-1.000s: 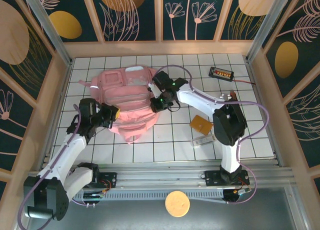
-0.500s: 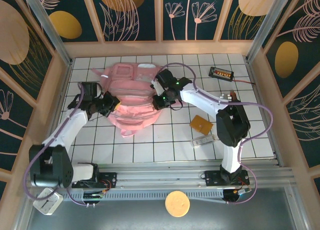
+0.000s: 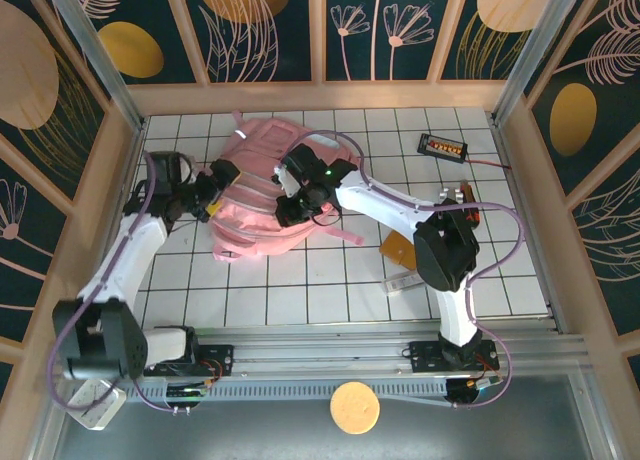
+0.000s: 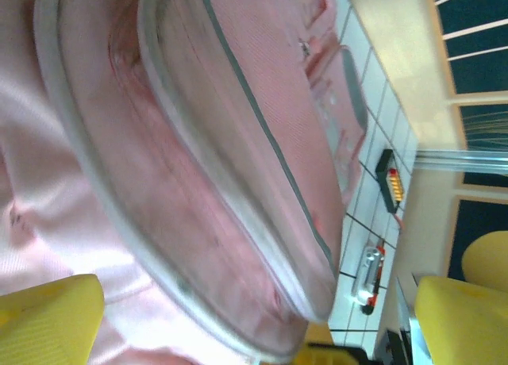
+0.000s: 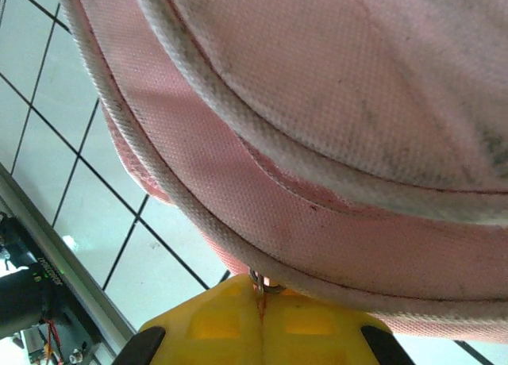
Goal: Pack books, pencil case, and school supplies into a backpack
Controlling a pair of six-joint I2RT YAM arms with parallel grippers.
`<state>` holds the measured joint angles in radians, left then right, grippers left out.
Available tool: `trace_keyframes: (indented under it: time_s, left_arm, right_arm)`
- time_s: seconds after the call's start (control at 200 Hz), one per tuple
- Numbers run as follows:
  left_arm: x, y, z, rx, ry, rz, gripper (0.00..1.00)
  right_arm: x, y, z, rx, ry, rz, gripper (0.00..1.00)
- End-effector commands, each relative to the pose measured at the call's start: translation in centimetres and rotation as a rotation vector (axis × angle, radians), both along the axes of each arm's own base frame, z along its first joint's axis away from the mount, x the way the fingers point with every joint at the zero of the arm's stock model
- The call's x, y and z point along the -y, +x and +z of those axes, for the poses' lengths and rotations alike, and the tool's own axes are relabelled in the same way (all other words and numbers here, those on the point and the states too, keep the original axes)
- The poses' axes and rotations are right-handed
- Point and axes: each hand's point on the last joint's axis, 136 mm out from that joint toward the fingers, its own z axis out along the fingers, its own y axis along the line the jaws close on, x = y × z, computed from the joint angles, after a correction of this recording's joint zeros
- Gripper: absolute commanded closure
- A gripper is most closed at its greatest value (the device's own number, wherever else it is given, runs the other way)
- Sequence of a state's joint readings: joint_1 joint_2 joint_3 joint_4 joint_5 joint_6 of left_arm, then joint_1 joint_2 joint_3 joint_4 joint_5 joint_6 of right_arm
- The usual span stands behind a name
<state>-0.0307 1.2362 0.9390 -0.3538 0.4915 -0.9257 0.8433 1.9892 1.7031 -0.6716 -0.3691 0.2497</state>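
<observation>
Toward the back-left the backpack [image 3: 255, 170] was dragged for unzipping, its zipper pull [image 5: 266, 284] pinched by the right gripper [image 3: 290, 208], left gripper [image 3: 210, 202] splayed.

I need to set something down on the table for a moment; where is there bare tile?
Bare tiles run along the near edge, between the backpack and the front rail, left of the whitish block. The far strip between backpack and black gadget is free too. Crowded: the right middle, around the orange-brown book and that block.
</observation>
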Motion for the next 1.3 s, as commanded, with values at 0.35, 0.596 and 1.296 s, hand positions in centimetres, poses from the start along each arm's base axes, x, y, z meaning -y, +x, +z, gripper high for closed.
trace_keyframes:
  time_s: [0.35,0.596,1.296]
  left_arm:
    - [4.8,-2.8,1.2,-0.022,-0.3,0.011,0.01]
    - [7.4,-2.1,-0.7,-0.071,-0.324,-0.014,0.14]
    - [5.9,-1.7,-5.8,-0.137,-0.263,0.092,0.95]
  right_arm:
    - [-1.4,-0.6,3.1,0.023,0.09,0.075,1.0]
    - [-1.9,-1.2,3.3,0.023,0.096,0.086,1.0]
    - [-3.2,-3.3,2.6,0.027,0.049,0.125,1.0]
